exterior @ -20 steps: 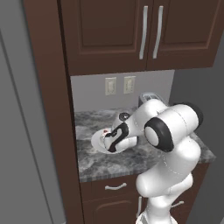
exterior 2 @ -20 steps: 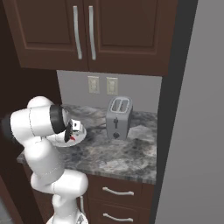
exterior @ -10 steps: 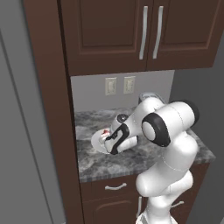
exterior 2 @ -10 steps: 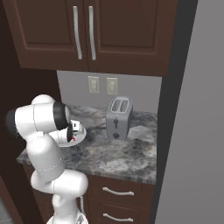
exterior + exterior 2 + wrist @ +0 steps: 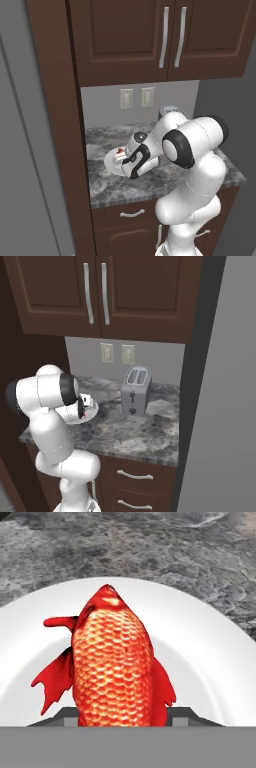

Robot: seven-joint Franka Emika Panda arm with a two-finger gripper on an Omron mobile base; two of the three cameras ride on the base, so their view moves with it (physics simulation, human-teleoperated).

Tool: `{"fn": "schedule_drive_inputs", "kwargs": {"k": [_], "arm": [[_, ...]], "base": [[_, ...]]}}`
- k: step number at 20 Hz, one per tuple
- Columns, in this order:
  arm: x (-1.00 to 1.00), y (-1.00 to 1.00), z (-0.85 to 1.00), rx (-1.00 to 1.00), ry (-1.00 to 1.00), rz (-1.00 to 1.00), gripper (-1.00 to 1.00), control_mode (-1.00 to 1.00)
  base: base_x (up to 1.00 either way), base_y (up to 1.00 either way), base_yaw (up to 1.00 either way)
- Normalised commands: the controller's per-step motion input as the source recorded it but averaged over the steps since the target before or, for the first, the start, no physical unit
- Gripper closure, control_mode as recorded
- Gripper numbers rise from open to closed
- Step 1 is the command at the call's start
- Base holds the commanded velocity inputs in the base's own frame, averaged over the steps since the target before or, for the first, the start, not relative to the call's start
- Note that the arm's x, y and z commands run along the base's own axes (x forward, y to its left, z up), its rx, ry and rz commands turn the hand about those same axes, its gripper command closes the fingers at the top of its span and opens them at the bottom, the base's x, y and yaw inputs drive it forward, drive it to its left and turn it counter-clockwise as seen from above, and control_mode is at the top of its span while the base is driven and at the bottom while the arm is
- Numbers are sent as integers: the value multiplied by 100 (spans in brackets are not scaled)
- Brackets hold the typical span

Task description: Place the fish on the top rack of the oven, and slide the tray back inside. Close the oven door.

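Observation:
The red-orange fish (image 5: 112,662) lies on a round white plate (image 5: 210,657) on the marble counter. My gripper (image 5: 122,717) is low over the plate, open, with one dark fingertip (image 5: 57,717) on each side of the fish's tail end. From the left base view the hand hangs over the plate (image 5: 111,164), and the fish (image 5: 120,152) shows as a red speck beside my gripper (image 5: 126,161). In the right base view my gripper (image 5: 84,406) covers most of the plate (image 5: 91,416). The oven, its door and its rack are out of view.
A silver toaster (image 5: 136,390) stands on the counter (image 5: 145,431) to the right of the plate. Dark wood cabinets (image 5: 165,35) hang above, and drawers (image 5: 132,476) sit below. A tall dark panel (image 5: 55,125) bounds the counter on the left.
The arm has leaned forward and the hand has dropped lower over the plate, closer around the fish. The plate and the fish have not moved.

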Motion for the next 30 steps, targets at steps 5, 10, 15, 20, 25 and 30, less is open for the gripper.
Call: {"fn": "schedule_drive_inputs", "kwargs": {"k": [5,10,15,20,25,30], "arm": [[-43,-22,51,0,-8,0,100,-100],[-47,-20,93,0,-11,0,100,-100],[-57,-24,98,0,-6,0,100,-100],[-75,-29,20,-1,0,1,100,-100],[-71,-46,3,-1,0,2,100,-100],[-76,-56,2,0,0,0,100,-100]], "base": [[0,0,0],[0,0,0],[0,0,0],[0,0,0],[0,0,0],[0,0,0]]}}
